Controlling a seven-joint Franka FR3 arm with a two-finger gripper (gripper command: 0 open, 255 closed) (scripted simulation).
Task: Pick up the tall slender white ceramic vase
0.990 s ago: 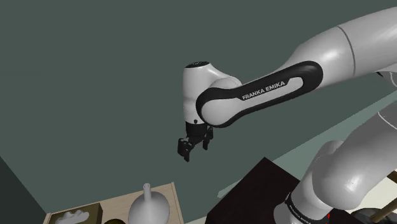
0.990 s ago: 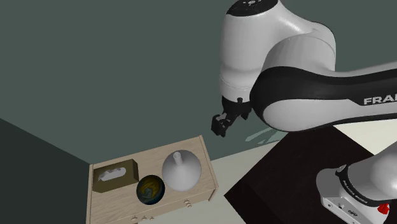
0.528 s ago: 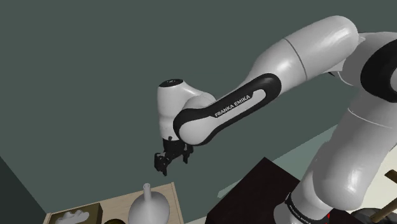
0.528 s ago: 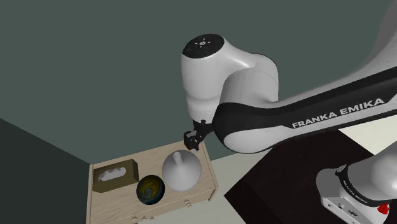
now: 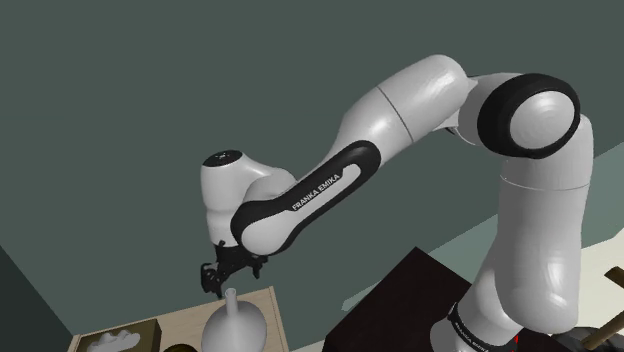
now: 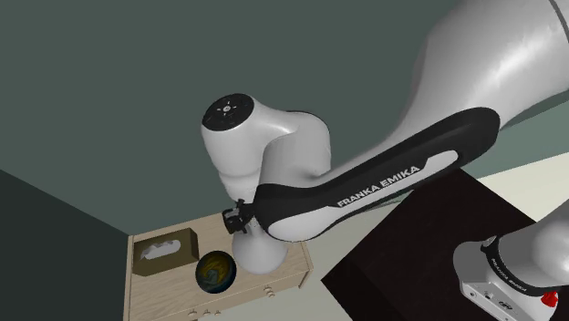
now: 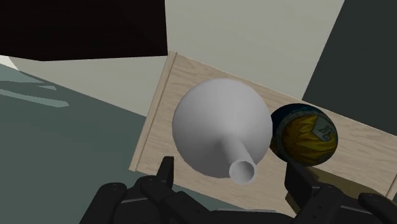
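Observation:
The vase (image 5: 234,325) is plain white with a round body and a thin straight neck; it stands upright on a light wooden cabinet (image 5: 180,322). In the shoulder view my gripper (image 5: 213,282) hangs just above and beside the neck's top. The wrist view looks down on the vase (image 7: 219,124): its open mouth lies between my gripper's (image 7: 232,181) two black fingers (image 7: 167,175), which stand apart and touch nothing. In the second exterior view the forearm covers the neck, and the vase's body (image 6: 258,257) shows below it.
A blue and yellow ball (image 6: 216,271) sits close beside the vase, also seen as the ball (image 7: 305,137) near one finger. A brown tissue box (image 6: 164,251) stands farther along the cabinet top (image 6: 283,274). The black stand (image 5: 400,300) lies to the shoulder view's right.
The arm has swung down and toward the shoulder view's left, carrying the gripper from high above the floor to just over the vase's neck. The fingers stay apart.

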